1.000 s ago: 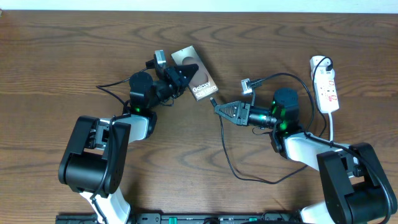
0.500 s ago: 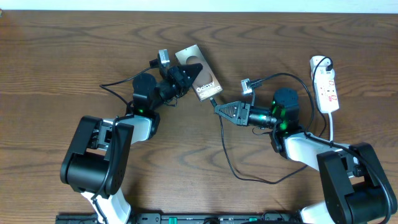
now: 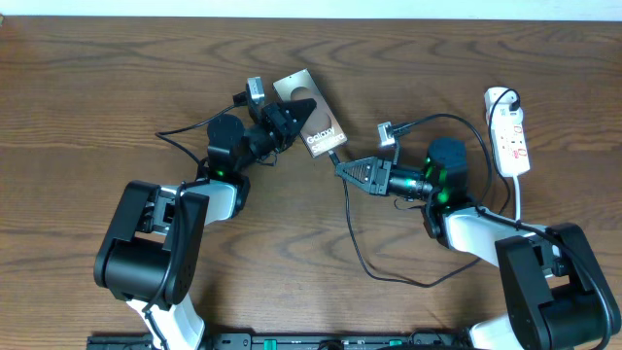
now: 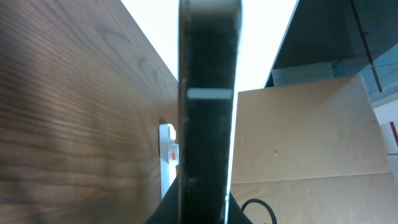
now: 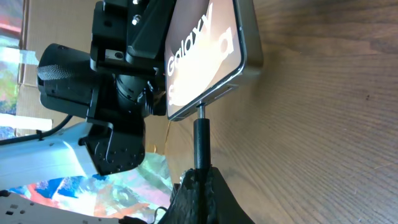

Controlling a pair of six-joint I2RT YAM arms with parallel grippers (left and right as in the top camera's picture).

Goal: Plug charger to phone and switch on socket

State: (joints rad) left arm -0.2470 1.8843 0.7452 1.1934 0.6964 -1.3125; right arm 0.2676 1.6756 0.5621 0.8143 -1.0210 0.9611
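My left tool (image 3: pixel 290 115) is clamped tight on the phone (image 3: pixel 319 128). My right tool (image 3: pixel 340 167) pinches the charger (image 5: pixel 200 134) by its plug, whose tip meets the phone's bottom edge, seemingly entering the port. The socket (image 3: pixel 509 136) lies on the tabletop (image 3: pixel 97 87), far right.

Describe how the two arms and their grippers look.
The left arm and right arm match: bulky black bases, glossy white link shells, round black joint housings showing small green lights. The left gripper and right gripper are black and taper to a wedge. A small grey camera box with thin black cable tops each wrist.
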